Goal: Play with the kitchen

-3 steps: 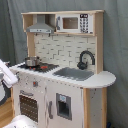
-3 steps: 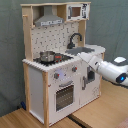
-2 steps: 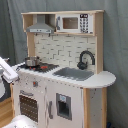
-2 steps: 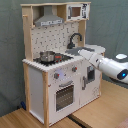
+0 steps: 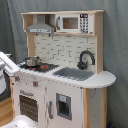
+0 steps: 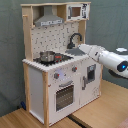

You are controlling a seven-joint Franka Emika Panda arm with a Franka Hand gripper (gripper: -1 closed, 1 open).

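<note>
The kitchen [image 5: 65, 95] [image 6: 50, 82] is a white and light-wood toy unit standing upright in both exterior views. It has a hood [image 5: 41, 27], a microwave [image 5: 75, 23], a black faucet [image 5: 86, 57] over a grey sink [image 5: 74, 73], and an oven door [image 6: 65, 95] under two knobs [image 6: 57, 76]. A small metal pot [image 5: 31, 61] [image 6: 47, 55] sits on the stove. My gripper [image 6: 82, 48] [image 5: 16, 74] hangs in front of the kitchen at about counter height. Whether it touches the kitchen does not show.
A grey curtain [image 5: 115, 45] hangs behind the kitchen. It stands on wooden boards [image 6: 105, 107]. A white rounded object [image 5: 20, 122] lies at the bottom of the first exterior view. My white arm [image 6: 112, 61] reaches in from the second exterior view's right.
My arm has risen slightly from counter height to just above the counter, and its tip has shifted upward in the second exterior view. The kitchen and the pot have not moved.
</note>
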